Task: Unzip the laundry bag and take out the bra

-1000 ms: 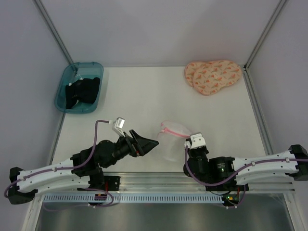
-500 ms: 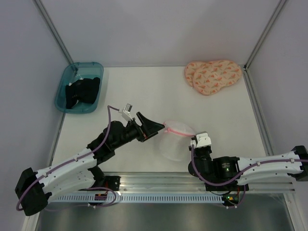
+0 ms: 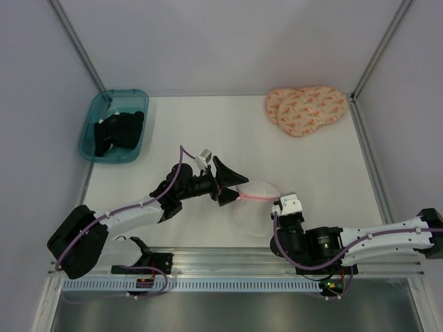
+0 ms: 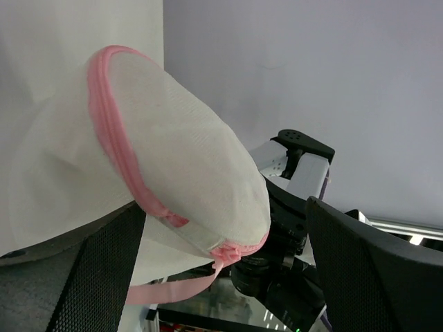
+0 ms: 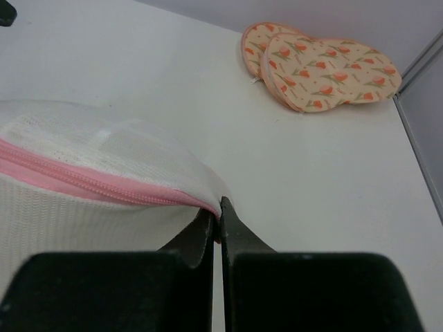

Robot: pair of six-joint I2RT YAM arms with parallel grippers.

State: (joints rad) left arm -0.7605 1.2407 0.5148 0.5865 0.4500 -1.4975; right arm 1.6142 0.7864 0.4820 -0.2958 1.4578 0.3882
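Bag [image 3: 252, 200] [image 4: 180, 180] [image 5: 90, 207]: white mesh, domed, pink-edged. It is held up above the table [image 3: 208, 131] by the right hand, between the two hands.

Zip [image 5: 90, 181] [image 4: 114, 149]: pink, run along the bag's rim. It is seen closed over the length in view.

Right hand [image 3: 278, 206] [image 5: 220, 207]: placed at the bag's right end. The fingers are pressed together, and the pink tip where the zip ends is pinched between them.

Left hand [image 3: 237, 187] [image 4: 225, 204]: placed at the bag's left end. The jaws are spread fully, with the bag's end taken between them. Nothing is gripped, and contact with the mesh cannot be told.

Bra: not made out with certainty. A whiter patch [image 5: 111, 138] is seen through the bag's mesh top.

Pad [image 3: 306, 111] [image 5: 322, 66]: peach, patterned. It is laid well beyond the bag, to its right.

Bin [image 3: 114, 126]: teal, set well beyond the bag, to its left. Black clothing [image 3: 119, 131] is held in it.
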